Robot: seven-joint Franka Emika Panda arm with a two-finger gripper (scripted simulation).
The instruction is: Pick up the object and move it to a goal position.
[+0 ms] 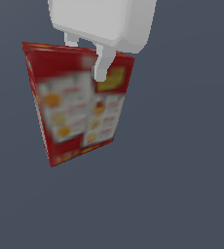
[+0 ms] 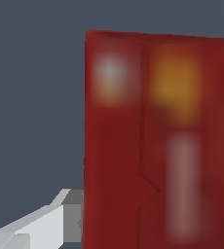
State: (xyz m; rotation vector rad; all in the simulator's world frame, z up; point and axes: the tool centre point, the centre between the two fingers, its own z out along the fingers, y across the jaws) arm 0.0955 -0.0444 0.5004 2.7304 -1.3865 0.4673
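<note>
The object (image 1: 77, 104) is a red box with white panels and yellow-orange pictures. It hangs slightly tilted in the upper-left part of the exterior view. My white gripper (image 1: 87, 58) comes down from above and is shut on the box's top edge. One finger (image 1: 101, 63) lies over the printed front face, while the other finger (image 1: 71, 41) goes behind the box. In the wrist view the object (image 2: 158, 146) fills most of the picture as a blurred red face, and one finger (image 2: 46, 226) presses against its side. The goal position is out of view.
A plain dark grey-blue ground (image 1: 182, 170) lies all around the box; no other objects or edges show.
</note>
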